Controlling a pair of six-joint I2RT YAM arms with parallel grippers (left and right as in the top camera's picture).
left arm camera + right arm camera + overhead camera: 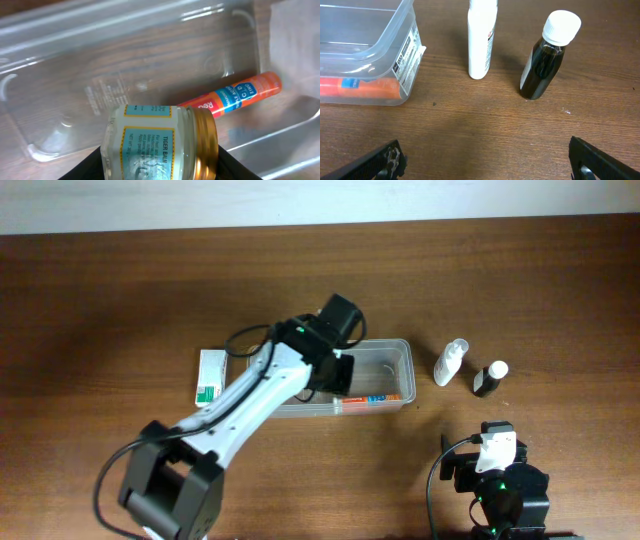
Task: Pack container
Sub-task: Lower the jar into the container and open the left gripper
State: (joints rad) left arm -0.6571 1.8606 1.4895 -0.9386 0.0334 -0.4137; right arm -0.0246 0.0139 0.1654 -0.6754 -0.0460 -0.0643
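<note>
The clear plastic container [398,370] lies in the middle of the table, and an orange tube [378,397] lies inside along its near wall. My left gripper [338,372] is over the container's left half. It is shut on a small glass balm jar [160,142] with a gold lid and a blue label, held above the container floor [125,65]. The orange tube [232,97] lies beside the jar in the left wrist view. My right gripper [485,160] is open and empty near the table's front edge, right of the container [380,45].
A white bottle [450,362] and a dark bottle with a white cap [490,379] stand right of the container; they also show in the right wrist view [482,37] [545,55]. A white-and-green carton [210,375] lies left of the container.
</note>
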